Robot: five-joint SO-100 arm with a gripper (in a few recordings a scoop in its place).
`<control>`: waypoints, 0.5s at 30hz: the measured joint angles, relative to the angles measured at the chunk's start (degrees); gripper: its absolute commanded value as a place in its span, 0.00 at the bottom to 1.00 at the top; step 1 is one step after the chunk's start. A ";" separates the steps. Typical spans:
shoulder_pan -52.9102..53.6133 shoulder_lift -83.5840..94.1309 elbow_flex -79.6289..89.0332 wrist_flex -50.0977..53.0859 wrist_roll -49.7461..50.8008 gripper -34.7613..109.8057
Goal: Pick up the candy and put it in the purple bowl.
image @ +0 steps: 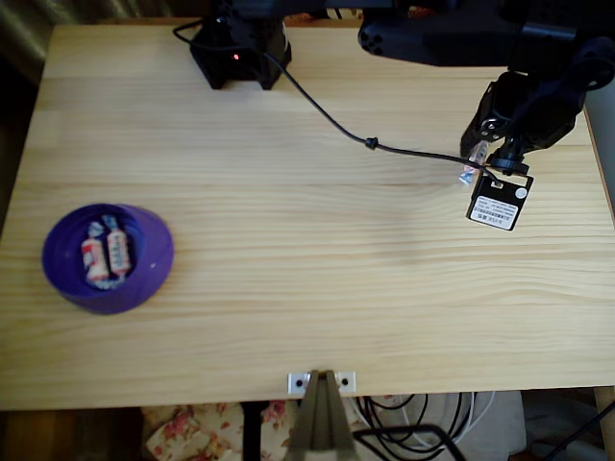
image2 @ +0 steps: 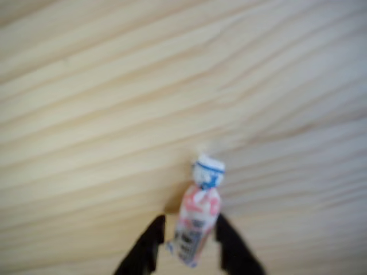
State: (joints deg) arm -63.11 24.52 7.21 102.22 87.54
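The wrist view is blurred: the print on the candy [image2: 198,220] cannot be read, and the bottom edge cuts off the gripper [image2: 188,243]. In the overhead view the arm [image: 538,91] hides most of that candy [image: 468,175], leaving one twisted end.

The wooden table [image: 317,259] lies beneath the jaws, its grain running crosswise in the overhead view. A black cable [image: 332,117] trails away from the jaws toward the far edge. A metal bracket [image: 321,382], well apart from them, sits on the near edge.
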 measured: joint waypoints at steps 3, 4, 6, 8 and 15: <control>0.00 -1.05 -1.23 0.00 0.00 0.24; 0.18 -1.41 -2.02 0.00 0.00 0.24; 0.44 -1.67 -2.64 0.00 0.00 0.24; 0.79 -1.67 -2.72 0.00 0.00 0.24; 2.02 2.37 2.64 0.00 0.00 0.24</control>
State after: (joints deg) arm -61.08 26.89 9.84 102.22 87.54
